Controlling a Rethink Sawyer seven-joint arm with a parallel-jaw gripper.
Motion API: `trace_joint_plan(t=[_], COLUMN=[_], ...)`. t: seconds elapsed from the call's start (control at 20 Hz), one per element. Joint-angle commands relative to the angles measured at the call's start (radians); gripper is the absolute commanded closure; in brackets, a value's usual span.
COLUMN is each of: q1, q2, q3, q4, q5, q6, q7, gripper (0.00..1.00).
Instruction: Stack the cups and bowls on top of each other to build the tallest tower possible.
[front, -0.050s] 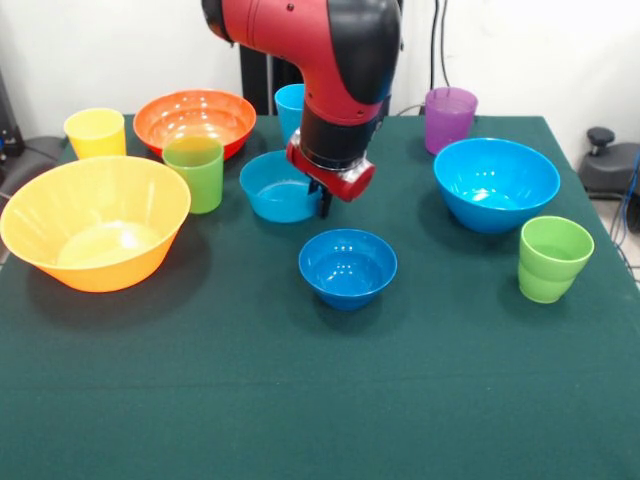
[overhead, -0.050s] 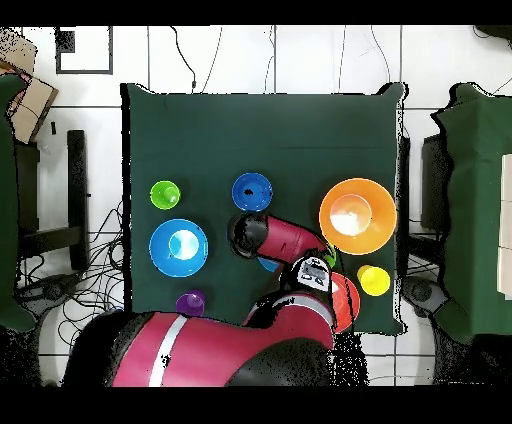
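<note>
Several cups and bowls stand singly on the green cloth, and no tower is in view. My gripper (front, -0.050s: 325, 205) hangs over the right rim of the medium light blue bowl (front, -0.050s: 278, 188); it is closed. Just in front stands the small dark blue bowl (front, -0.050s: 347, 266) (overhead, -0.050s: 251, 191). The big yellow-orange bowl (front, -0.050s: 95, 225) (overhead, -0.050s: 357, 213), orange-red bowl (front, -0.050s: 195, 120), yellow cup (front, -0.050s: 96, 133) (overhead, -0.050s: 374, 281) and a green cup (front, -0.050s: 194, 173) are at the left. The big light blue bowl (front, -0.050s: 496, 183) (overhead, -0.050s: 179, 247), purple cup (front, -0.050s: 450, 118) (overhead, -0.050s: 190, 303) and another green cup (front, -0.050s: 553, 258) (overhead, -0.050s: 165, 194) are at the right.
A light blue cup (front, -0.050s: 289, 105) stands behind the arm, partly hidden by it. In the overhead view the arm (overhead, -0.050s: 290, 245) covers the medium bowl and most of the orange-red bowl. The table (front, -0.050s: 300, 400) is bare cloth along its near edge.
</note>
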Motion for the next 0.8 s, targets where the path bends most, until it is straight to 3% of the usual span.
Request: trace_joint_plan(t=[0.05,0.3,0.45,0.8], q1=[0.048,0.07,0.053,0.072], q2=[0.037,0.062,0.049,0.056], q3=[0.027,0.019,0.027,0.024], q4=[-0.159,-0.223,-0.18,-0.203], q5=[0.052,0.065,0.065,0.082], q6=[0.176,0.245,0.217,0.244], q7=[0.175,0.19,0.173,0.186], gripper=[1.0,1.0,1.0,1.0])
